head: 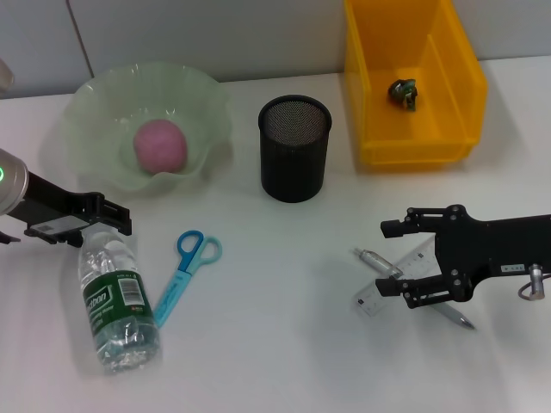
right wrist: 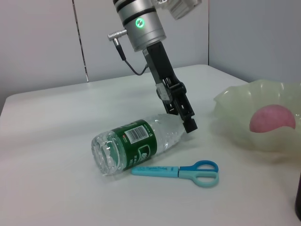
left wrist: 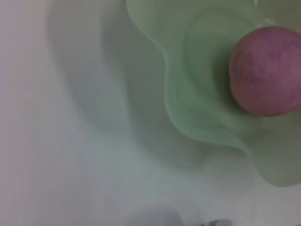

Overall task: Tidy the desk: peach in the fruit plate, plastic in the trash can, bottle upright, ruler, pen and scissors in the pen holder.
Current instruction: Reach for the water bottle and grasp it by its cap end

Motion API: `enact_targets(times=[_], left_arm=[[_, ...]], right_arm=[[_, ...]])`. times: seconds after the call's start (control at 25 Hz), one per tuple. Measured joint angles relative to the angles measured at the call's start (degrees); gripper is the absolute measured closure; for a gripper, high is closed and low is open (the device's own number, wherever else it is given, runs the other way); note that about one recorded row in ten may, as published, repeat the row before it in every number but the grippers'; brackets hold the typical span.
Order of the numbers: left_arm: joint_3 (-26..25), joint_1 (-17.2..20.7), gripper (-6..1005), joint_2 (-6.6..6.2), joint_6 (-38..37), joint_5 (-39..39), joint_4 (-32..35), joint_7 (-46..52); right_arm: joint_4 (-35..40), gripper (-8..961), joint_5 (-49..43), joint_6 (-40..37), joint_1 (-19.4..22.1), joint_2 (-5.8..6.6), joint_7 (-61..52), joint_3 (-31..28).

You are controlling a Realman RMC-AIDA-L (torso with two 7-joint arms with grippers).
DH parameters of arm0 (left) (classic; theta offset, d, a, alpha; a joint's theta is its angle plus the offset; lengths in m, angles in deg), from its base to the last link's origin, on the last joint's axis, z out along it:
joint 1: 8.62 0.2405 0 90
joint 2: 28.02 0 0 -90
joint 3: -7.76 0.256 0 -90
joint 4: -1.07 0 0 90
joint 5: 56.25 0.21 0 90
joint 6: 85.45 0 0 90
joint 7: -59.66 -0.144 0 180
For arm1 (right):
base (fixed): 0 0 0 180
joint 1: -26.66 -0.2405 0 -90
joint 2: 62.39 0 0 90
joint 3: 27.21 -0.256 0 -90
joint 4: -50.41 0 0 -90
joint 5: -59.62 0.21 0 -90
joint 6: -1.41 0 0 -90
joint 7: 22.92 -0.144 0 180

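Bottle [head: 116, 301] lies flat, neck toward the left gripper [head: 110, 217].

White tabletop [head: 284, 344] carries: clear plastic bottle with green label [head: 118, 307] lying on its side, neck at the left gripper [head: 110, 219]; blue scissors [head: 184, 270] beside it; silver pen [head: 405, 286] and clear ruler [head: 398, 280] beneath the right gripper [head: 398, 258].
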Motion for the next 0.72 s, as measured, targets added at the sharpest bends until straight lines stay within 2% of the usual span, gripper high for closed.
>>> enact_targets(times=[0.2,0.44,0.72], left_arm=[[0.03,-0.04,201,-0.28,0.18,0.00,-0.92,-0.01],[0.36,-0.36,275,-0.37,0.22,0.00,-0.98,-0.07],[0.51,-0.38,505,-0.37,0.10,0.00,-0.98,-0.55]], right_arm=[[0.00,125,0.00,-0.03,-0.12,0.00,0.00,0.00],[0.00,125,0.00,-0.05,-0.37,-0.02,0.00,0.00],[0.01,125,0.00,-0.05,-0.59,-0.27,-0.01,0.00]])
